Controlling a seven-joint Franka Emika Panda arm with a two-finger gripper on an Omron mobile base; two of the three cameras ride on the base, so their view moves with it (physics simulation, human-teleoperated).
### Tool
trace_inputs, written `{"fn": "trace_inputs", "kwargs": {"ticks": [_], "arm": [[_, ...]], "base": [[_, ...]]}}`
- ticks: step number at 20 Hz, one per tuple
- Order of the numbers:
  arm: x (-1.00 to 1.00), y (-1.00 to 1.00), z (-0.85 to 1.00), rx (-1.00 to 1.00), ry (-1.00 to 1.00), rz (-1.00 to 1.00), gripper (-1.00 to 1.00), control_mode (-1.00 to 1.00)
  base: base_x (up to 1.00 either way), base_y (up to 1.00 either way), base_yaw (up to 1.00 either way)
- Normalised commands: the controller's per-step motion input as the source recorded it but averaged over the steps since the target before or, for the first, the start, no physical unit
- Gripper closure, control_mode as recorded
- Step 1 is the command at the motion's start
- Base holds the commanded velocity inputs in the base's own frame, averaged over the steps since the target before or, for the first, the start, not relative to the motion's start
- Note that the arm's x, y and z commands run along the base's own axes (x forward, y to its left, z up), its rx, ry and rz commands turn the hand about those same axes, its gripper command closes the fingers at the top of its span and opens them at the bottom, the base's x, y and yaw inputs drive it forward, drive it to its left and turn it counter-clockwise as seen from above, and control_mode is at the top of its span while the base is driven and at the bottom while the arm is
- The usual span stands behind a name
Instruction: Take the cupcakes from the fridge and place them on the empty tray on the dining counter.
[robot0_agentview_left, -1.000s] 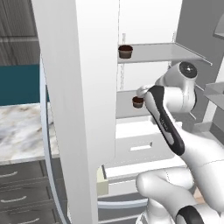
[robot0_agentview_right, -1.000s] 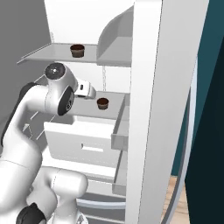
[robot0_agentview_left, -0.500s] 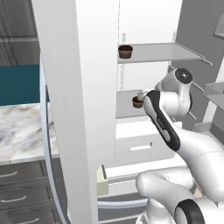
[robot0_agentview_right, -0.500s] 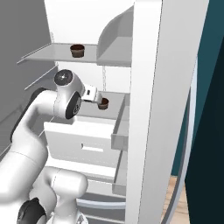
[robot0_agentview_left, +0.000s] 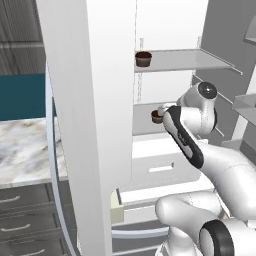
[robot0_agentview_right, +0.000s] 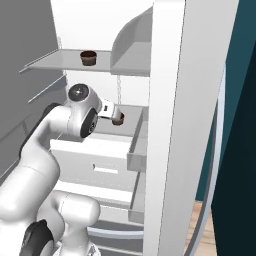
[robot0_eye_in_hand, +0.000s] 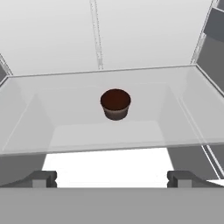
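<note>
The fridge (robot0_agentview_left: 95, 125) stands open with its white inside showing. One dark brown cupcake (robot0_agentview_left: 143, 58) sits on the upper shelf (robot0_agentview_right: 55, 60). The second cupcake (robot0_agentview_left: 156, 116) rests on the glass shelf below, seen centred in the hand view (robot0_eye_in_hand: 115, 104). My gripper (robot0_agentview_left: 163, 109) hovers just in front of this lower cupcake, close to it in the right base view (robot0_agentview_right: 112, 113). It is open (robot0_eye_in_hand: 112, 178), its fingertips (robot0_eye_in_hand: 43, 177) wide apart with nothing between them. The tray and the dining counter are out of view.
White fridge drawers (robot0_agentview_left: 160, 167) jut out below the lower shelf, under my arm. The open fridge doors (robot0_agentview_right: 170, 125) flank the arm on both sides. A marble-topped counter (robot0_agentview_left: 20, 150) with grey drawers lies to the left, beyond the door.
The arm has reached deeper into the fridge, bringing the gripper closer to the lower cupcake. Both cupcakes stayed in place.
</note>
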Motion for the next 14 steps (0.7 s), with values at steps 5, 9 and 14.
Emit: {"fn": "trace_inputs", "kwargs": {"ticks": [5,9,14], "arm": [[0.31,0.0,-0.06,0.0,0.0,0.0,-1.0,-1.0],[0.29,0.0,-0.12,0.0,0.0,0.0,-1.0,-1.0],[0.28,-0.01,-0.2,0.0,0.0,0.0,-1.0,-1.0]], "base": [[0.0,0.0,0.0],[0.0,0.0,0.0],[0.0,0.0,0.0]]}}
